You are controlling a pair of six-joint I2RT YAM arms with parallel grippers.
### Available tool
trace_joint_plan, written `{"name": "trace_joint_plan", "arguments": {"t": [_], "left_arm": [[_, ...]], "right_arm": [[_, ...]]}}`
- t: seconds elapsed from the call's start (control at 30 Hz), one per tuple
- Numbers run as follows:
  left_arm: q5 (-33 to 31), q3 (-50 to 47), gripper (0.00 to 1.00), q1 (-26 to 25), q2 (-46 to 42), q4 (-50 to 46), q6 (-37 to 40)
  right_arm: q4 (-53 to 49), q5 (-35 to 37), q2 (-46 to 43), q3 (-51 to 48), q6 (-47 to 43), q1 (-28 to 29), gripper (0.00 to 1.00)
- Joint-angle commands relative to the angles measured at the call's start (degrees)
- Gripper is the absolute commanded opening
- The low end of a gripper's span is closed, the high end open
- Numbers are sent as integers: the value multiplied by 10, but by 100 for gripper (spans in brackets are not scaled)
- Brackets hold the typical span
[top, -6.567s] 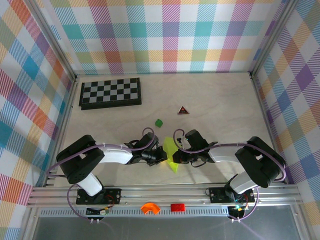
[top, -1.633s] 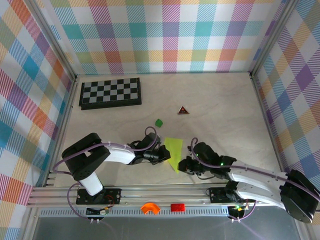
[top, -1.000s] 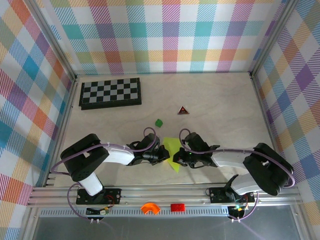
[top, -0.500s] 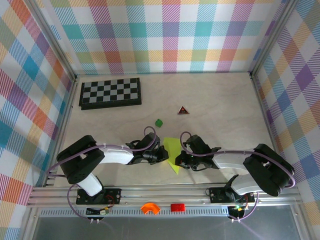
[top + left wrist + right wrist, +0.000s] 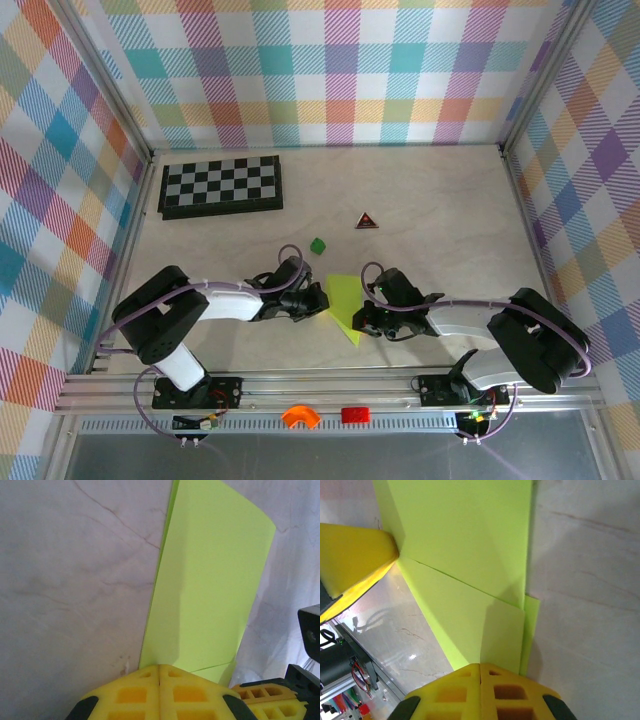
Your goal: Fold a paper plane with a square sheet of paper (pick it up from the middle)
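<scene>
Left gripper [image 5: 319,302] has edged slightly farther from the bases; it and right gripper [image 5: 362,319], both closed, touch opposite edges of plane [image 5: 344,300].

the paper plane [image 5: 210,580] is smooth matt paper, crisply creased; the finger pads [image 5: 130,695] are pitted yellow plastic, perhaps foam; the table [image 5: 75,580] is veined and faintly glossy.

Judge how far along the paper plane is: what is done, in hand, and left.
Done: the paper plane is partly folded, with one pointed end, lying flat on the table. In hand: left gripper and right gripper, both shut, sit at its opposite edges. Left: the remaining folds, then lifting it from the middle.
</scene>
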Motion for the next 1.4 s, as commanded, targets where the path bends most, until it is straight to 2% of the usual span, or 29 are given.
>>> {"name": "trace_joint_plan", "arguments": {"t": [0.0, 0.37, 0.57, 0.77, 0.93, 1.17, 1.27, 1.37], "left_arm": [[-42, -24, 6, 23, 6, -48, 18], [-62, 0, 7, 27, -56, -105, 33], [-44, -2, 9, 11, -108, -59, 63], [10, 32, 8, -13, -42, -36, 88], [2, 28, 8, -13, 2, -36, 81], [-22, 10, 6, -13, 15, -79, 81], [-30, 8, 6, -13, 12, -95, 89], [-31, 9, 6, -13, 12, -99, 91]], "right_arm": [[-75, 13, 12, -11, -18, -6, 4], [-83, -21, 32, 1, -74, -33, 4], [-96, -42, 54, 22, -110, -48, 5], [-114, -55, 61, 40, -128, -63, 6], [-123, -58, 54, 50, -128, -65, 7], [-132, -75, -12, 81, -109, -61, 17], [-108, -77, -26, 91, -91, -43, 17], [-101, -71, 3, 119, -84, -11, 13]]}}
